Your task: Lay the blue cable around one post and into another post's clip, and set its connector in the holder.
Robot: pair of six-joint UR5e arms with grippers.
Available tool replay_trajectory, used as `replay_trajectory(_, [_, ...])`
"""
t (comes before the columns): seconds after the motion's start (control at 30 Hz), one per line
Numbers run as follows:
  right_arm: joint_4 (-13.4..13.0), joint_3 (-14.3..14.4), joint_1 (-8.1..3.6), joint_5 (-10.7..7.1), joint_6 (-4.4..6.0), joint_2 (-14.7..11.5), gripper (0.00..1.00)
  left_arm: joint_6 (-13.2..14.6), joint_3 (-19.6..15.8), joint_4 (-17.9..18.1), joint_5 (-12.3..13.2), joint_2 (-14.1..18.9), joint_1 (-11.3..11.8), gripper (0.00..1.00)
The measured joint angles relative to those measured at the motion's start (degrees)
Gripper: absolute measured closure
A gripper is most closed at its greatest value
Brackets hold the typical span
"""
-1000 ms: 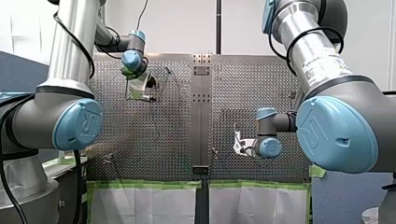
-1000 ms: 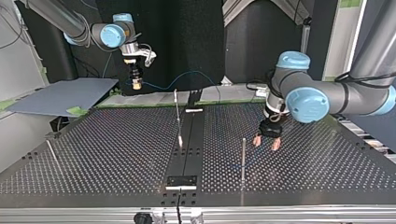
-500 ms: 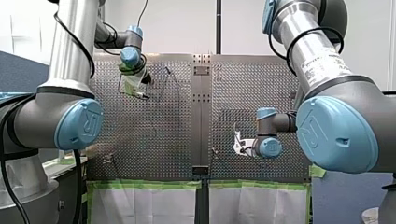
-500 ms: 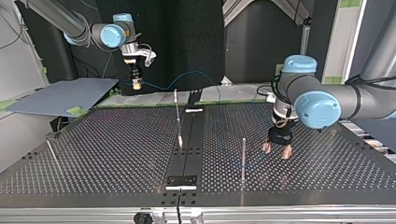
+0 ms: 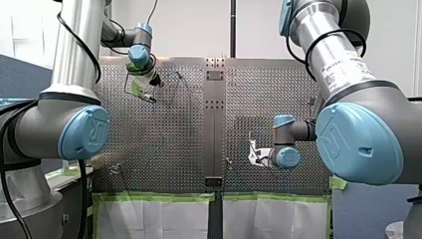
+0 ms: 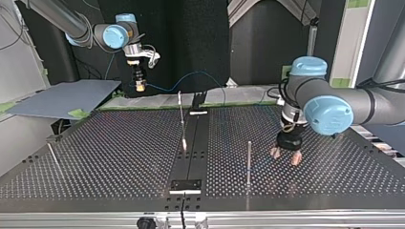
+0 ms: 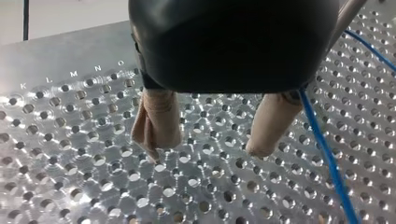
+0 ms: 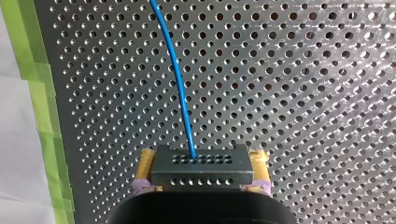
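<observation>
Perforated desk (image 6: 119, 143): right claw (image 6: 139, 87) gripped the connector (image 8: 201, 168) aloft, blue cable (image 8: 180, 93) trailing past the open, empty left claw (image 7: 206, 150) near a post (image 6: 248, 162); routing judged pending, needing a cable grasp first.

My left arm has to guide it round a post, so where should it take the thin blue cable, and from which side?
Probably the straight stretch of the thin blue cable passing just beside the open left gripper, taken from above with beige fingers either side. It hangs well above the perforated metal table, so its sides are free too.
</observation>
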Motion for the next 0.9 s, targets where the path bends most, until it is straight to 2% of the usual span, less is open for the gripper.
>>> replay_trajectory(0.2, [-0.02, 0.00, 0.02, 0.00, -0.04, 0.01, 0.99, 2.16, 0.01, -1.06, -1.19, 0.61, 0.03, 0.00])
replay_trajectory(0.43, [-0.08, 0.00, 0.02, 0.00, -0.04, 0.01, 0.99, 2.68, 0.01, -1.15, -0.69, 2.61, -0.61, 0.00])
replay_trajectory(0.9, [-0.09, 0.00, 0.11, 0.00, -0.06, 0.00, 0.99, -0.97, -0.01, -0.15, 5.69, 3.31, -2.38, 0.00])
